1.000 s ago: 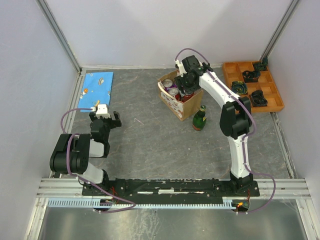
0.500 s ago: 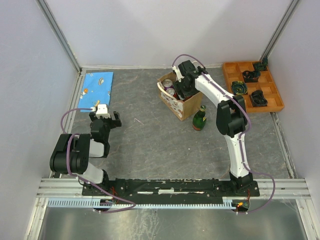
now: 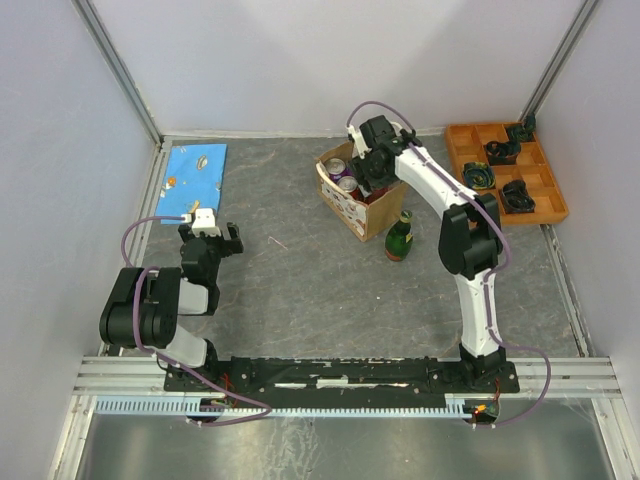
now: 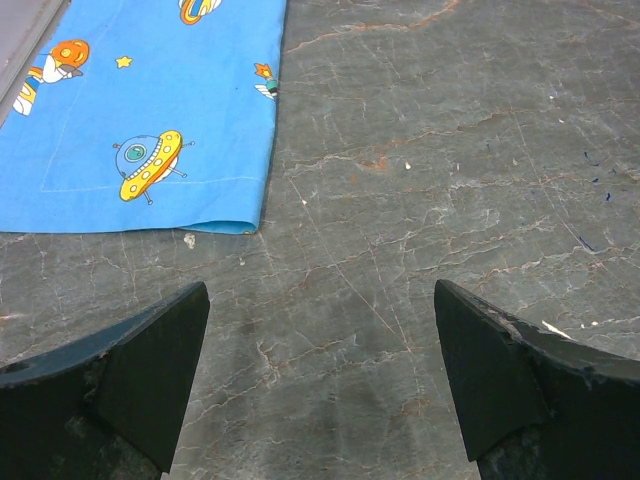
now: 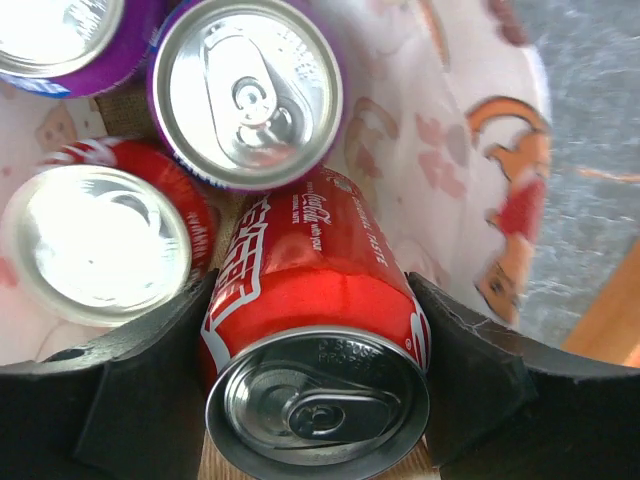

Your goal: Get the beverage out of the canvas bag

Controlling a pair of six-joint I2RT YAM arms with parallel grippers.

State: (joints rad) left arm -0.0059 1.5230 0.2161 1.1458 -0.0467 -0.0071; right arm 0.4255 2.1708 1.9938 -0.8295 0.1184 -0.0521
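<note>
The canvas bag (image 3: 358,203) stands at the back middle of the table, its white printed inner wall (image 5: 440,150) showing in the right wrist view. Several cans stand in it: two purple-rimmed ones (image 5: 245,92) and two red ones (image 5: 95,245). My right gripper (image 3: 375,172) reaches down into the bag's mouth. Its jaws (image 5: 315,345) are shut on a red cola can (image 5: 315,290), one finger on each side, the can tilted inside the bag. My left gripper (image 3: 208,238) is open and empty over bare table at the left (image 4: 320,370).
A green bottle (image 3: 400,238) stands upright just right of and in front of the bag. An orange compartment tray (image 3: 548,190) with dark parts is at the back right. A blue printed cloth (image 3: 195,180) lies at the back left, also in the left wrist view (image 4: 150,110).
My right wrist shifted a little to the left over the bag, then back to the right. The left arm has not moved.
</note>
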